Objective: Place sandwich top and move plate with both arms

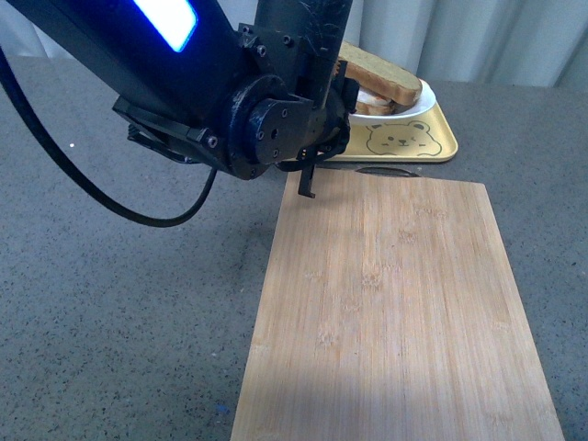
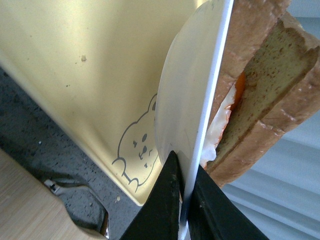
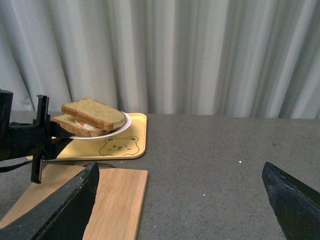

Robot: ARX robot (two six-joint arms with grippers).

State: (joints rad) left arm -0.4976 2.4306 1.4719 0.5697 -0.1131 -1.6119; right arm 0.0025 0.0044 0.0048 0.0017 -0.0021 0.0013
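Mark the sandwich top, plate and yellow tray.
sandwich top [image 3: 95, 111], right wrist view, on its upper face.
plate [image 2: 180, 100], left wrist view, on its bare underside.
yellow tray [image 1: 443, 138], front view, bare surface near its right edge.

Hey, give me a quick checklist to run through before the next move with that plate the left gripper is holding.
1. Sandwich top resting on the egg slice: ok, slightly offset.
2. Left gripper shut on the plate rim: ok.
3. Plate clear of the yellow tray: looks ok; the right wrist view shows it above the tray.
4. Right gripper on the plate: not ok; it is open and well away from it.
5. Plate held level: cannot tell.
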